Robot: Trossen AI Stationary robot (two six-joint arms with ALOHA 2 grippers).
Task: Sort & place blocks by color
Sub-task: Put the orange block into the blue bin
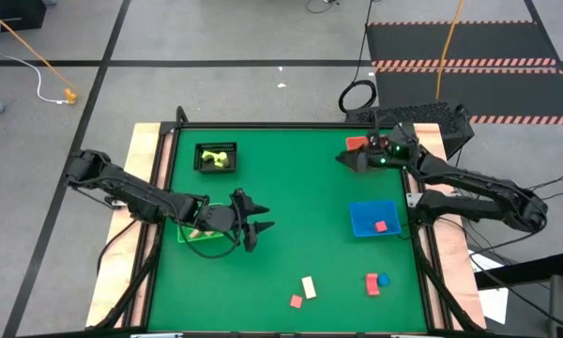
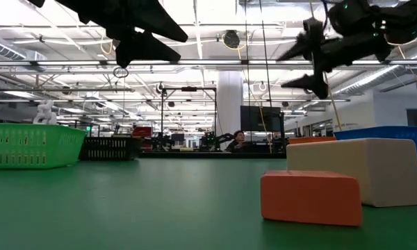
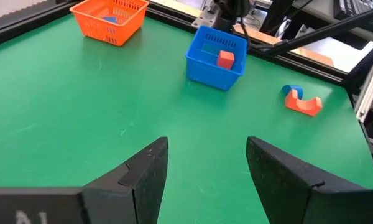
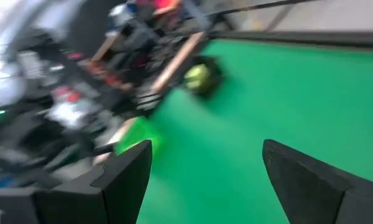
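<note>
Four loose blocks lie flat near the table's near edge: a red block (image 1: 296, 300), a cream block (image 1: 309, 286), a red arch block (image 1: 372, 283) and a blue block (image 1: 384, 279) touching it. The low view shows the red block (image 2: 311, 196) in front of the cream block (image 2: 354, 170). One red block (image 1: 381, 226) lies inside the blue bin (image 1: 361, 211). Yellow-green blocks (image 1: 218, 160) fill the black bin (image 1: 203, 150). My left gripper (image 1: 266, 217) hovers open above the table's left middle, beside the green bin (image 1: 190, 235). My right gripper (image 1: 342, 158) is open, raised near the red bin (image 1: 358, 143).
The left wrist view looks across bare green table to the orange-red bin (image 3: 109, 18), the blue bin (image 3: 216, 53) and the red arch block (image 3: 303, 102). The right wrist view, blurred, faces the black bin (image 4: 199, 78). The table's middle is bare.
</note>
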